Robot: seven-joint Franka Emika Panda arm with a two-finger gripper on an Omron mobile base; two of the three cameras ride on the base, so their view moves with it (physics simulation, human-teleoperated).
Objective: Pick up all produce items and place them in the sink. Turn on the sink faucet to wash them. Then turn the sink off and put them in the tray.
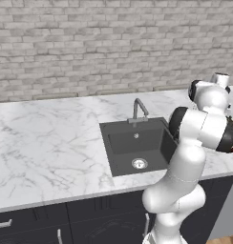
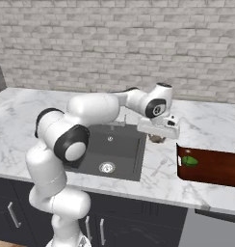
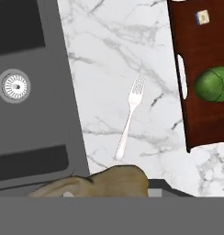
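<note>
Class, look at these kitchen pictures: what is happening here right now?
A white robot arm carries a tan-brown lumpy piece in its gripper above the marble counter, between the sink and the reddish-brown tray. The green fruit already lies in the tray. A fork lies on the counter beside the sink.

Left base view: I look from behind the arm's left side, forward and down onto the marble counter (image 1: 47,143), with the sink (image 1: 137,145) near centre and the brick wall behind. Right base view: I see the same sink (image 2: 112,149) from the arm's right, with the tray (image 2: 211,169) at the right edge. Hand view: my closest camera, looking straight down on the sink's drain (image 3: 14,86), a fork (image 3: 130,117) on the counter and the tray (image 3: 198,55).
</note>
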